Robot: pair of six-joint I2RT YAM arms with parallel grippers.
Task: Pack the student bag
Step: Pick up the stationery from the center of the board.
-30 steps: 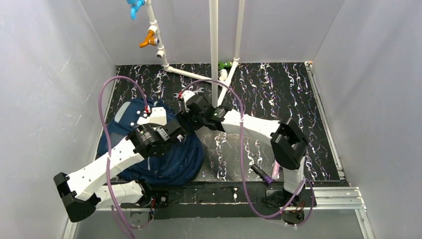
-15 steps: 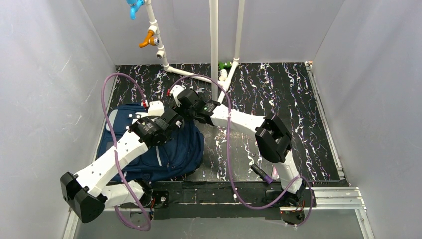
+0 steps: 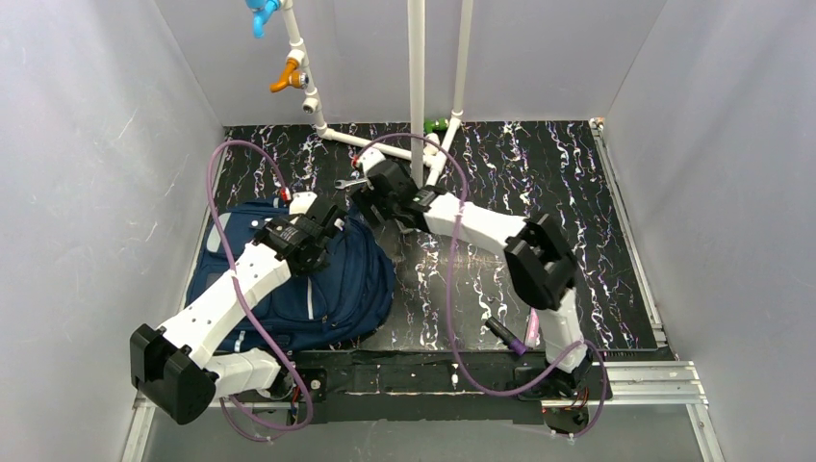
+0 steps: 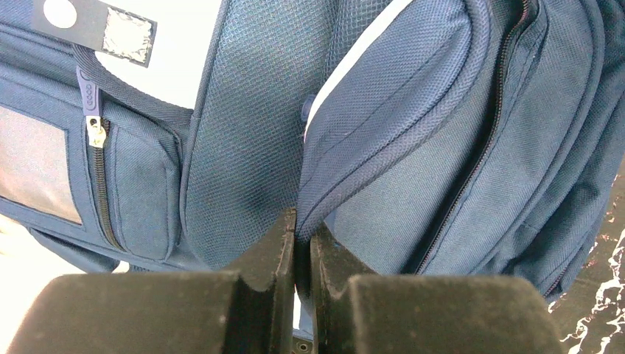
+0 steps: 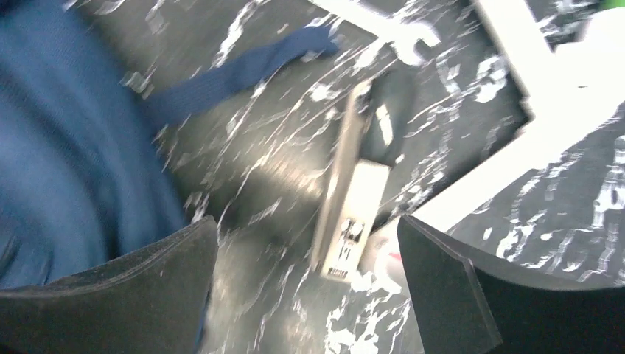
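Observation:
The student bag (image 3: 332,289), navy blue, lies on the left of the table. In the left wrist view its front pockets and zips (image 4: 472,147) fill the frame. My left gripper (image 3: 323,218) is at the bag's far edge and is shut on a fold of the bag's fabric (image 4: 302,225). My right gripper (image 3: 370,191) is open and empty just beyond the bag's far right corner. In the right wrist view it (image 5: 306,280) hovers over the table above a flat beige boxed item (image 5: 350,214), with the bag (image 5: 66,147) at its left.
White pipes (image 3: 416,87) rise at the back centre, close to the right gripper. A small silver wrench (image 3: 348,181) lies by it and shows in the right wrist view (image 5: 402,37). A blue strap (image 5: 243,66) trails on the table. A purple pen (image 3: 510,337) lies near the front.
My left gripper has moved toward the back, drawing the bag's edge with it; the bag lies flatter. My right gripper has swung left, then back right near the pipes.

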